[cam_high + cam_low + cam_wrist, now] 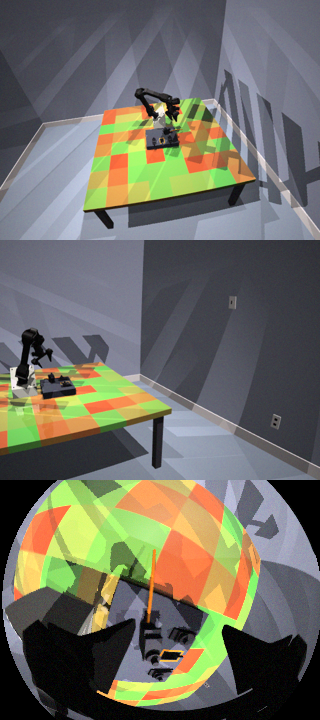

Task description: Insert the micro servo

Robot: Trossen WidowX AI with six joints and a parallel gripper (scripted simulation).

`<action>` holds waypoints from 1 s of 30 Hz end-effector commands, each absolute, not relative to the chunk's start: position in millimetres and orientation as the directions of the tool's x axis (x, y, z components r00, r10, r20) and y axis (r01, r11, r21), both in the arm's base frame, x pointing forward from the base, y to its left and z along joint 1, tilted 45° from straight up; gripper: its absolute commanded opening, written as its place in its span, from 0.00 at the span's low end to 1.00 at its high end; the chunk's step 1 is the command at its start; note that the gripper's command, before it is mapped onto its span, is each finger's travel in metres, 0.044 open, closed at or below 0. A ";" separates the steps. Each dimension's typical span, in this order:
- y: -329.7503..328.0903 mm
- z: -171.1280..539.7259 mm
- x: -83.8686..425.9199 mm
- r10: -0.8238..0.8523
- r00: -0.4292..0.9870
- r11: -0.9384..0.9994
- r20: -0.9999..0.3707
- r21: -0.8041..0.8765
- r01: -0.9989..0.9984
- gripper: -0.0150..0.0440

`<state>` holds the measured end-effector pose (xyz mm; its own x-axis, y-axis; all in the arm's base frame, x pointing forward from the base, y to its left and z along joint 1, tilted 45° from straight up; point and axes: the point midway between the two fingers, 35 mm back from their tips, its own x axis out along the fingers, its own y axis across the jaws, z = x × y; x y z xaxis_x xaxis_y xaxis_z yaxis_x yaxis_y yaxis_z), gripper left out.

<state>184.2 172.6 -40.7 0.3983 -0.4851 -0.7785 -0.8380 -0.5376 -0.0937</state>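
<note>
The dark deck (151,134) (49,387) (131,594) lies on the table. The loose micro servo (166,131) (51,377) (149,639) rests on top of it, near the edge by the arm's base. Its orange cable (177,129) (151,587) sticks out past the deck edge. Its shaft direction is too dark to tell. The yellow outline of the pocket (160,141) (170,661) surrounds a dark opening with no servo in it. My gripper (174,119) (46,364) (181,627) is open and empty, above and apart from the servo, which shows nearer the left finger in the wrist view.
One fixed servo (154,141) (160,673) and another fixed servo (170,139) (182,635) stand on either side of the pocket. The arm's white base plate (158,122) (24,391) stands close to the deck. The coloured table top (160,175) (108,405) extends around them.
</note>
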 end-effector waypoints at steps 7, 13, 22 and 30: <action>128.8 -24.1 211.2 -0.655 0.136 -0.307 -0.743 0.097 -0.947 1.00; 111.3 -15.1 217.0 -0.692 0.031 -0.216 -0.721 0.166 -0.962 1.00; 93.8 -32.6 217.6 -0.693 0.031 -0.216 -0.720 0.166 -0.962 1.00; 90.1 -35.8 217.5 -0.693 0.031 -0.216 -0.720 0.166 -0.962 1.00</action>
<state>218.8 94.5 -32.7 0.0346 -0.6875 -0.7253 -0.9640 -0.2144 0.1573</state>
